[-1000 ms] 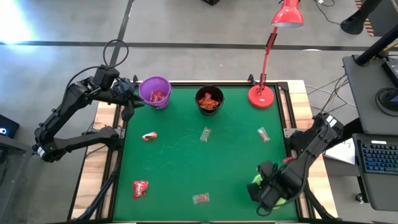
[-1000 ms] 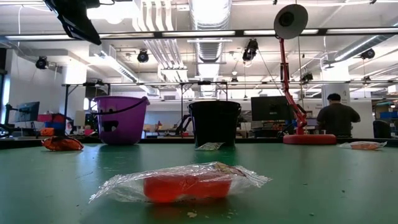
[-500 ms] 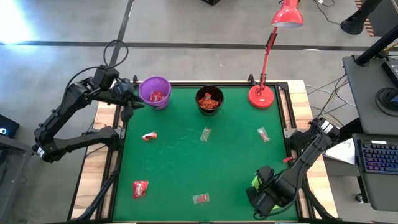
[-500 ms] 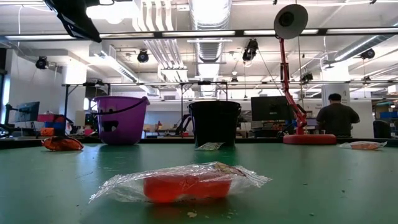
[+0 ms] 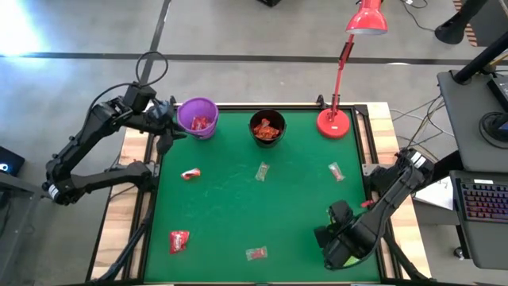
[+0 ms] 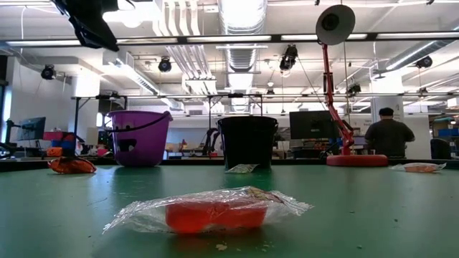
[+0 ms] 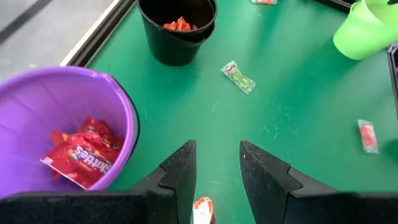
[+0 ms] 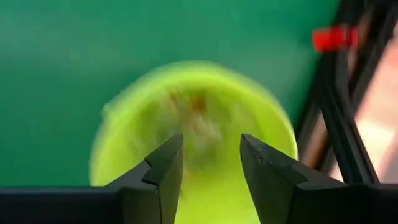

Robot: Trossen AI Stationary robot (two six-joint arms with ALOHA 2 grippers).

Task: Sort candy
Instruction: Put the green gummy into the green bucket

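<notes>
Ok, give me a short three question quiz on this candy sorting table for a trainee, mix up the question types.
1. True or false: the purple cup holds red-wrapped candy.
2. Which cup is under the right claw? A purple, B black, C green.
3. Fill in: the left claw is open beside the ____ cup.

Key: 1 true. 2 C, the green cup. 3 purple.

mat [image 5: 238,206] green; cups purple [image 5: 198,117] | black [image 5: 267,128] | lime [image 7: 365,28]; lamp [image 5: 336,121] red

purple cup [image 5: 197,116] | black cup [image 5: 267,127] | red lamp [image 5: 335,119] | green cup [image 7: 367,28]
</notes>
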